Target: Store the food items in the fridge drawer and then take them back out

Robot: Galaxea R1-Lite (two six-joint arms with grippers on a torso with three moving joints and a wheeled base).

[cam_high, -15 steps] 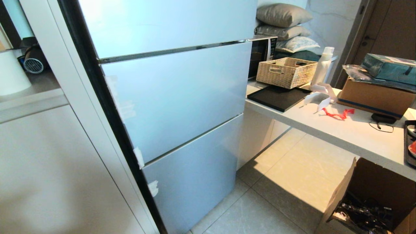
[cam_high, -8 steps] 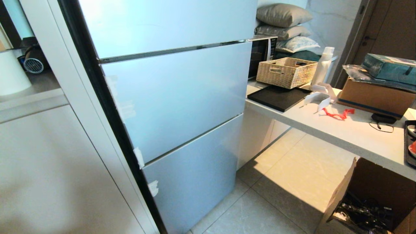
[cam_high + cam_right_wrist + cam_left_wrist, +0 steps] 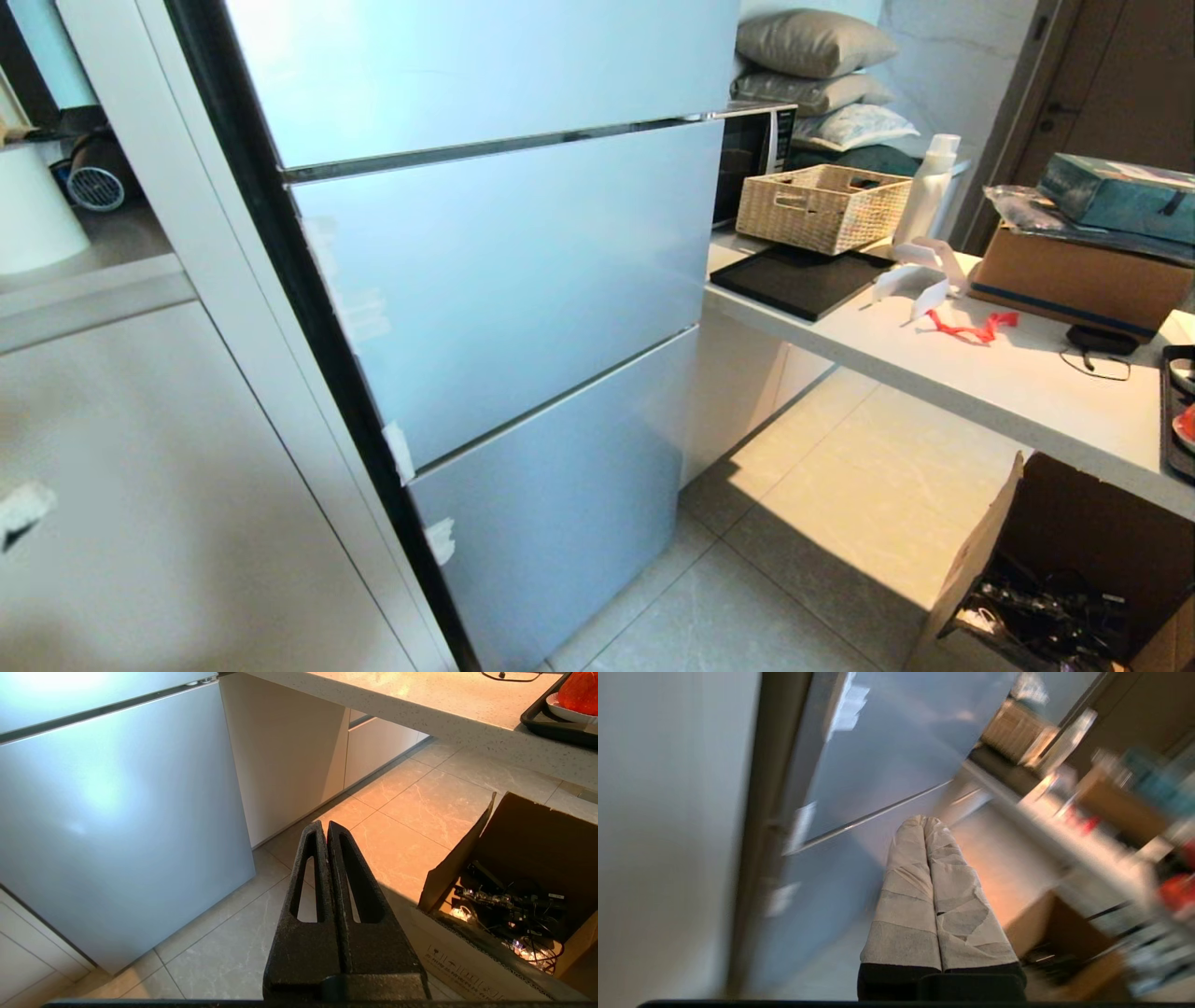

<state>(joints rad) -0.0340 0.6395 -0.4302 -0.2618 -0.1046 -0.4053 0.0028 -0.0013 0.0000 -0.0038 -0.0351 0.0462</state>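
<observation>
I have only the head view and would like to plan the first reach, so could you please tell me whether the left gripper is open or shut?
Observer: The left gripper is shut, its taped fingers pressed together with nothing between them.
Operator: Thank you. And the right one?
Observer: The right gripper is shut as well and empty, above the floor beside the cardboard box.
Operator: Can you see any food clearly?
Observer: A red food item lies in the black tray on the counter.
</observation>
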